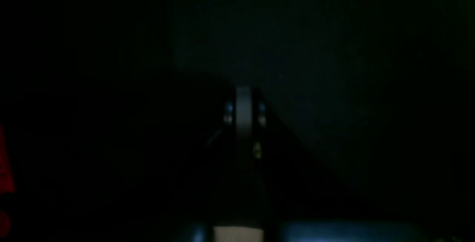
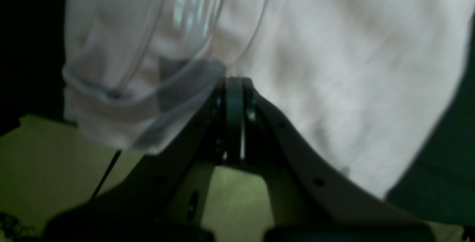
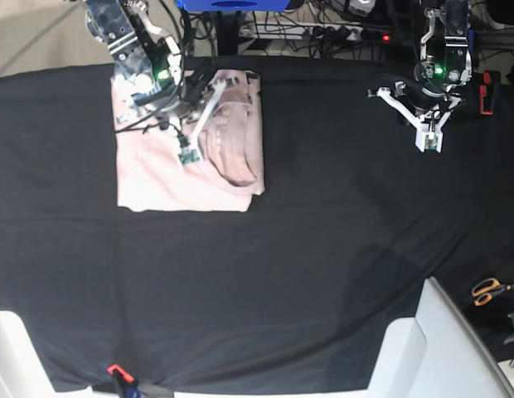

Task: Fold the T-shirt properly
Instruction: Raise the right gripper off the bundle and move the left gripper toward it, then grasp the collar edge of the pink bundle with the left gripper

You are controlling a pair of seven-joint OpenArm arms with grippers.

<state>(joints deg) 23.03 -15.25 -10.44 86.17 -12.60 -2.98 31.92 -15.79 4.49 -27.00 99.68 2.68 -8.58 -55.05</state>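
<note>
Pale pink T-shirt [image 3: 186, 153] is seen lying folded into a rough rectangle on the black cloth [image 3: 307, 249], left of centre in the upper part of the base view, neckline bunched along its right edge. The right gripper [image 3: 186, 154] is positioned over the middle of the shirt, jaws closed flat together; in the right wrist view no fabric is seen pinched between them, though blur there makes that only probable. The left gripper [image 3: 429, 143] is held over bare cloth, well apart from the shirt, jaws clenched on nothing. The left wrist view is nearly black; the closed fingers [image 1: 243, 108] can just be made out. Orange-handled scissors [image 3: 491, 290] are seen at the right edge.
</note>
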